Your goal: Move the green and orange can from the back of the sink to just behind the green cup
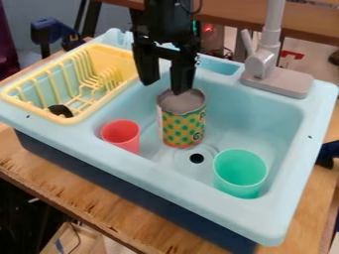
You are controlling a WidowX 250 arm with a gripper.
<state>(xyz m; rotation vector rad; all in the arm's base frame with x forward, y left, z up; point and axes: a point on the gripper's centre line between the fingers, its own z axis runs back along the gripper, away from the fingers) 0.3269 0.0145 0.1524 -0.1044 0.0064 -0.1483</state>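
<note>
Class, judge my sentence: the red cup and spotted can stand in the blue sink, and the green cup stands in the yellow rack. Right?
Not quite: the green cup is in the blue sink, not the yellow rack; the camera view shows it.

Arm [165, 20], faucet [263, 62] — cut off above; dark item [60, 110] (in rack [94, 108]) — unclear.

Your cam sits above the sink's [155, 174] near side, facing down at a slant twd the faucet [263, 62], upper R. It's close: you get the whole basin, dish rack [119, 57] upper L, plus pt of the table [86, 196].
</note>
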